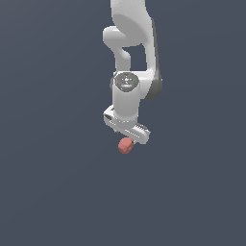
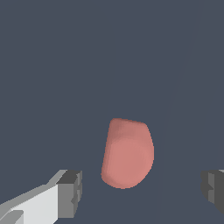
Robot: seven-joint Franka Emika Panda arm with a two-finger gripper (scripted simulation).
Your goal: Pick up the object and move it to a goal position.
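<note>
The object is a small salmon-red rounded lump, seen just under the white hand in the exterior view. In the wrist view the object lies in the wide gap between my two fingers, closer to one grey pad than to the other, and touches neither. My gripper is open and hangs straight above the lump; in the wrist view the gripper has its jaws spread far wider than the lump. The goal position has no visible mark in either view.
The white arm comes down from the top of the exterior view. The ground is a plain dark grey-blue surface all around, with no other objects in sight.
</note>
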